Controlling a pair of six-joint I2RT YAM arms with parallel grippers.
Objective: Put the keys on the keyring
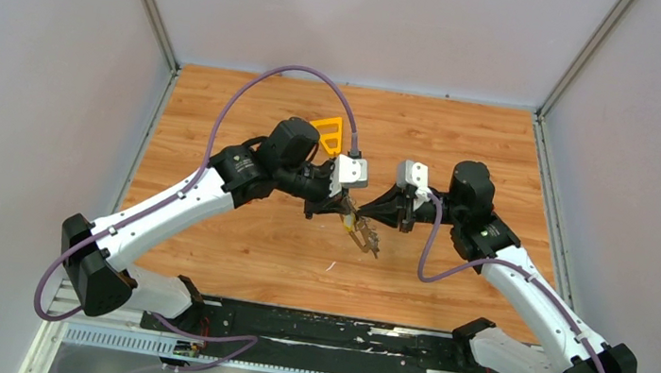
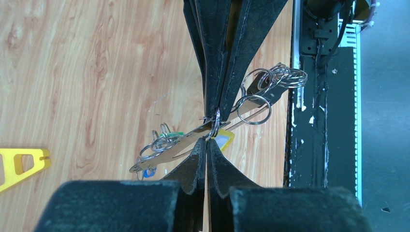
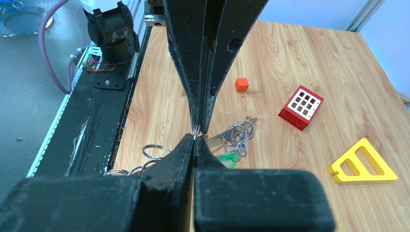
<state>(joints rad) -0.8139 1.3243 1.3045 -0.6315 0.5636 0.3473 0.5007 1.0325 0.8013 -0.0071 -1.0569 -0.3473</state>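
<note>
The grey metal keyring [image 2: 188, 140] hangs slanted above the table between both grippers, with several small split rings [image 2: 275, 77] threaded on it. Yellow [image 2: 223, 140], blue [image 2: 149, 171] and green [image 3: 226, 159] key tags dangle from it. My left gripper [image 2: 208, 140] is shut, its tips pinching the keyring's bar at a small split ring [image 2: 214, 123]. My right gripper [image 3: 195, 137] is shut tip to tip against it on that same ring from the other side. In the top view the two grippers [image 1: 349, 215] [image 1: 370, 218] meet over the bundle [image 1: 364, 238].
A yellow triangular frame [image 3: 360, 164] lies at the back, also in the top view [image 1: 328, 134]. A red brick [image 3: 300, 107] and an orange block [image 3: 241, 84] lie on the wood. The black base rail [image 2: 314, 121] runs along the near edge.
</note>
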